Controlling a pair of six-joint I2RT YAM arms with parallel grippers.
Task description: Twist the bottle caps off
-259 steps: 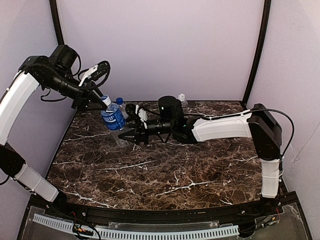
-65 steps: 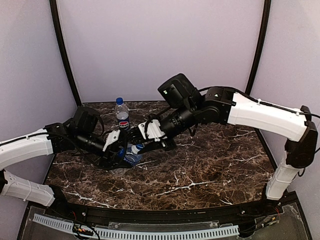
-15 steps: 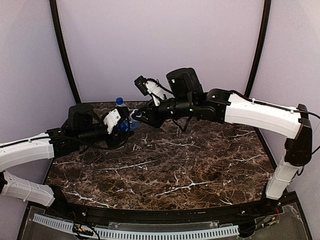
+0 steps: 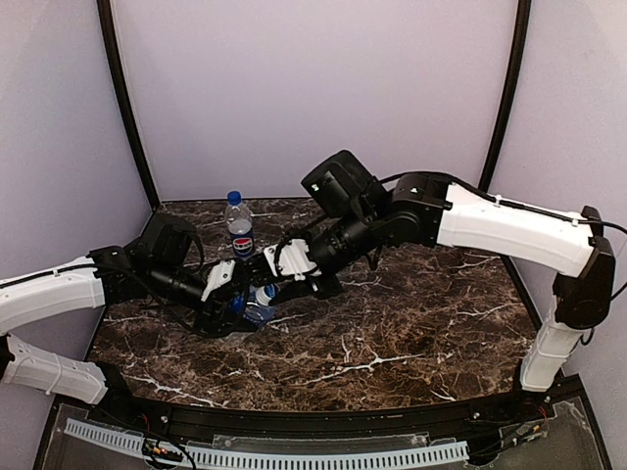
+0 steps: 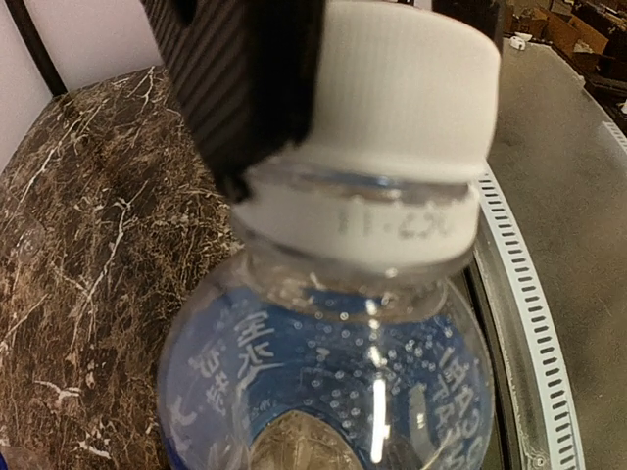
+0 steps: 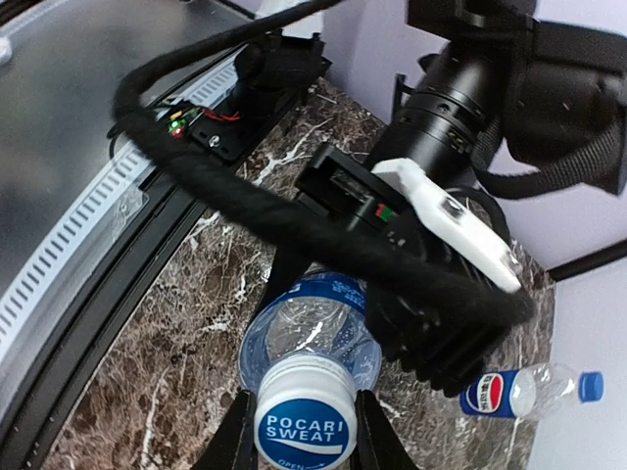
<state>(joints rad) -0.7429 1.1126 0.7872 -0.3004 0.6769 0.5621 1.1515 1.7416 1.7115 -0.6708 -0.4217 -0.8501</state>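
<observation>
The water bottle (image 6: 309, 338) is held low over the marble table (image 4: 411, 323), left of centre, between the two arms; whether its base touches the surface cannot be told. Its body is clamped by the left gripper (image 4: 227, 304). Its long axis is tilted up and rightward, so that the white cap (image 6: 304, 431) is pointed straight at the right wrist. The cap's printed face is seen head-on in the right wrist view, which suggests that the bottle's axis is lined up with that wrist's roll. The right gripper (image 6: 302, 411) is closed on the cap, one finger pressed against each side of its ribbed rim. The twist is therefore judged to fall to the right arm, with the left arm as the brace. The Pepsi bottle (image 4: 238, 230) is left standing upright behind them, capped and apart from both grippers.
</observation>
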